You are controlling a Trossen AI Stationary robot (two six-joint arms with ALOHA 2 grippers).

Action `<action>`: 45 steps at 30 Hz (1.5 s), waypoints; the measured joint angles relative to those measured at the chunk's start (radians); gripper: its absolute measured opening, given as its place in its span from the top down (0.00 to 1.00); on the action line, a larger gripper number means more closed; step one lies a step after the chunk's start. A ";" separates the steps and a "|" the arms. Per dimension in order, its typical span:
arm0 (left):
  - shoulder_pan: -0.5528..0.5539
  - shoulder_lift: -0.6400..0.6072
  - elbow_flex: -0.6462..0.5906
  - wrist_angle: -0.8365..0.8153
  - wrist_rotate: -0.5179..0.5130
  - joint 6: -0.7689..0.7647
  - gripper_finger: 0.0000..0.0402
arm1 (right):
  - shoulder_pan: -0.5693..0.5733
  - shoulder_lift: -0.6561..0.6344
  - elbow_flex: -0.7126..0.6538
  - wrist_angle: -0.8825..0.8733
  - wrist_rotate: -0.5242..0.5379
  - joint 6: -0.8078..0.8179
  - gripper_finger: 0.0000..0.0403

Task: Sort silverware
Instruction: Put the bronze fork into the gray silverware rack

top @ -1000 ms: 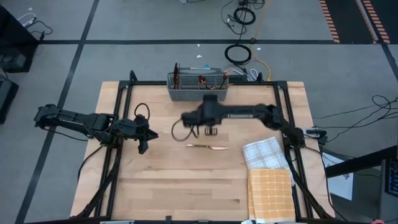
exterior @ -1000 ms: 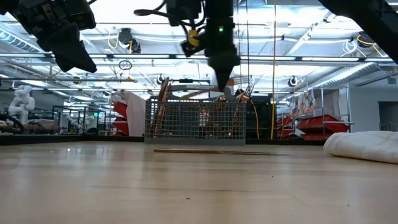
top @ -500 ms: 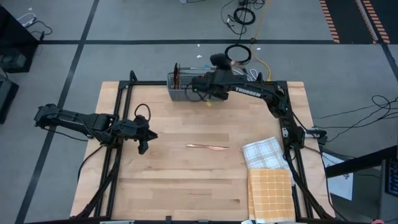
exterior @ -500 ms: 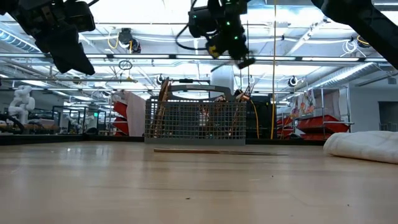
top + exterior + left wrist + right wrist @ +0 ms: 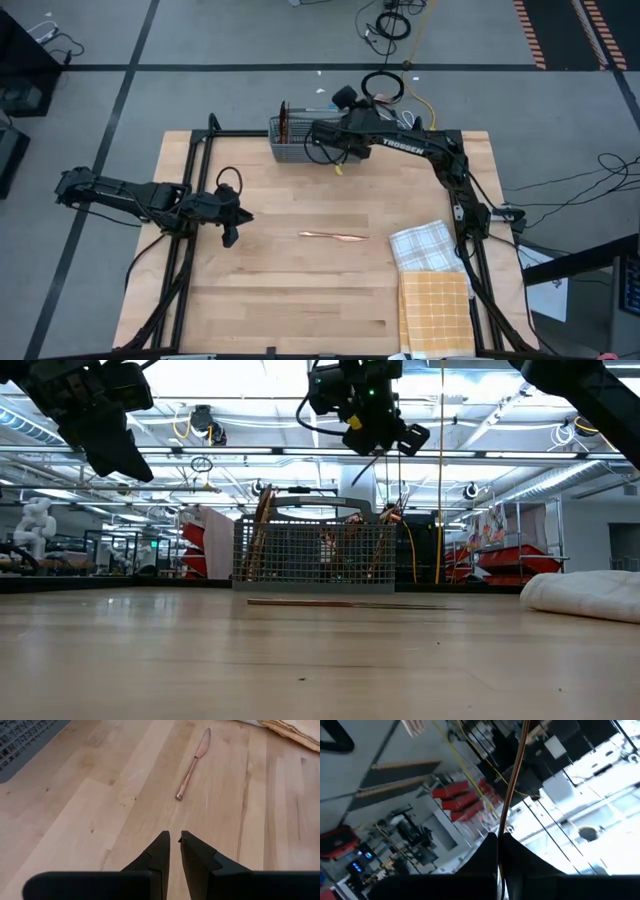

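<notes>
High view: a copper knife [image 5: 333, 236] lies flat on the bare middle of the bench [image 5: 300, 300], well apart from everything else. More silverware [image 5: 284, 123] stands upright in the grey mesh caddy [image 5: 290, 152] at the far edge. The right end effector [image 5: 338, 168] hangs high up at the caddy's right end, closed tight on a thin copper piece [image 5: 512, 780] that runs out long past its fingertips; I cannot tell what kind it is. The left end effector [image 5: 229, 238] hovers over the bench's left side, pointing toward the knife, its fingers [image 5: 160, 851] nearly together with only a narrow gap, holding nothing. Two checked cloths [image 5: 432, 285] lie at the right near corner.
</notes>
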 joint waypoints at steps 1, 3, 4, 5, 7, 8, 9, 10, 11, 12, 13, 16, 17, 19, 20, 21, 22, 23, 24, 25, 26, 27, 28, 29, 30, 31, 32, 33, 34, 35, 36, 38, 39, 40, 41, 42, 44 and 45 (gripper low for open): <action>0.000 0.000 0.000 0.000 0.000 0.000 0.87 | 0.002 0.000 0.000 0.000 -0.022 0.000 1.00; 0.000 0.000 0.000 0.000 0.000 0.000 0.87 | 0.009 0.000 -0.001 0.000 -0.088 -0.007 1.00; 0.000 0.000 0.000 0.000 0.000 0.000 0.87 | 0.016 0.000 -0.009 0.001 -0.114 -0.019 1.00; 0.000 0.000 0.000 0.000 0.000 0.000 0.87 | 0.023 0.000 -0.023 -0.001 -0.128 -0.032 1.00; 0.000 0.000 0.000 0.000 0.000 0.000 0.87 | 0.029 -0.001 -0.056 0.002 -0.138 -0.037 1.00; 0.000 0.000 0.000 0.000 0.000 0.000 0.87 | 0.029 -0.002 -0.074 0.001 -0.144 -0.038 1.00; 0.000 0.000 0.000 0.000 0.000 0.000 0.87 | 0.024 -0.003 -0.089 -0.001 -0.144 -0.041 1.00; 0.000 0.000 0.000 0.000 0.000 0.001 0.87 | 0.017 -0.008 -0.101 0.000 -0.144 -0.042 1.00; 0.000 0.000 0.000 0.000 0.000 0.003 0.87 | 0.013 -0.018 -0.118 0.001 -0.146 -0.042 1.00; 0.000 0.000 -0.001 -0.001 0.000 0.004 0.87 | 0.008 -0.028 -0.133 -0.002 -0.147 -0.046 1.00; 0.000 0.000 -0.001 -0.001 0.000 0.004 0.87 | 0.007 -0.039 -0.146 -0.002 -0.147 -0.053 1.00; 0.000 0.000 -0.013 0.000 -0.011 0.010 0.87 | 0.007 -0.073 -0.187 0.000 -0.146 -0.059 1.00; 0.000 0.000 -0.021 0.003 -0.019 0.010 0.87 | 0.004 -0.083 -0.202 0.001 -0.163 -0.060 1.00; 0.000 0.000 -0.041 0.000 -0.033 0.006 0.87 | -0.006 -0.104 -0.236 0.000 -0.220 -0.091 1.00; 0.000 0.000 -0.052 0.000 -0.034 0.002 0.87 | -0.010 -0.114 -0.259 0.000 -0.238 -0.110 1.00; 0.000 0.000 -0.062 -0.001 -0.034 -0.001 0.87 | -0.013 -0.122 -0.283 -0.003 -0.241 -0.124 1.00; 0.000 0.000 -0.070 0.000 -0.034 -0.002 0.87 | -0.014 -0.124 -0.306 -0.003 -0.241 -0.127 1.00; 0.000 0.000 -0.078 0.001 -0.034 -0.012 0.87 | -0.018 -0.124 -0.331 -0.001 -0.242 -0.126 1.00; 0.000 0.000 -0.084 0.003 -0.034 -0.024 0.87 | -0.022 -0.123 -0.357 -0.001 -0.244 -0.123 1.00; 0.000 0.000 -0.089 0.005 -0.034 -0.027 0.87 | -0.025 -0.121 -0.383 0.005 -0.244 -0.123 1.00; 0.000 0.000 -0.092 0.007 -0.034 -0.028 0.87 | -0.028 -0.119 -0.409 0.020 -0.241 -0.129 1.00; 0.000 0.000 -0.094 0.009 -0.034 -0.028 0.87 | -0.030 -0.120 -0.433 0.041 -0.239 -0.142 1.00; 0.000 0.000 -0.095 0.011 -0.034 -0.028 0.87 | -0.030 -0.121 -0.456 0.070 -0.234 -0.160 1.00; 0.000 0.000 -0.096 0.010 -0.034 -0.028 0.87 | -0.031 -0.121 -0.472 0.095 -0.233 -0.173 1.00; 0.000 0.000 -0.096 0.010 -0.034 -0.028 0.87 | -0.031 -0.121 -0.483 0.116 -0.234 -0.186 1.00; 0.000 0.000 -0.096 0.011 -0.035 -0.028 0.87 | -0.030 -0.121 -0.489 0.140 -0.236 -0.200 1.00; 0.000 0.000 -0.096 0.010 -0.035 -0.027 0.87 | -0.030 -0.121 -0.494 0.170 -0.237 -0.222 1.00; 0.000 0.000 -0.096 0.010 -0.038 -0.027 0.87 | -0.029 -0.121 -0.494 0.194 -0.237 -0.244 1.00; 0.000 0.000 -0.096 0.010 -0.045 -0.027 0.87 | -0.029 -0.121 -0.492 0.215 -0.236 -0.266 1.00; 0.000 0.000 -0.096 0.010 -0.051 -0.027 0.87 | -0.030 -0.121 -0.488 0.226 -0.231 -0.287 1.00; 0.000 0.000 -0.096 0.010 -0.055 -0.026 0.87 | -0.030 -0.121 -0.483 0.240 -0.221 -0.312 1.00; 0.000 0.000 -0.096 0.010 -0.069 -0.019 0.87 | -0.031 -0.121 -0.472 0.257 -0.222 -0.361 1.00; 0.000 0.000 -0.096 0.010 -0.077 -0.019 0.87 | -0.035 -0.121 -0.470 0.275 -0.231 -0.376 1.00; 0.000 0.000 -0.096 0.010 -0.082 -0.019 0.87 | -0.037 -0.121 -0.469 0.291 -0.240 -0.389 1.00; 0.000 0.000 -0.096 0.010 -0.087 -0.019 0.87 | -0.040 -0.120 -0.469 0.301 -0.245 -0.399 1.00; 0.001 0.000 -0.096 0.010 -0.089 -0.019 0.87 | -0.042 -0.120 -0.469 0.308 -0.247 -0.408 1.00; 0.001 0.000 -0.096 0.010 -0.091 -0.019 0.87 | -0.043 -0.120 -0.469 0.332 -0.255 -0.423 1.00; 0.001 0.000 -0.096 0.010 -0.091 -0.019 0.87 | -0.043 -0.120 -0.469 0.340 -0.268 -0.435 1.00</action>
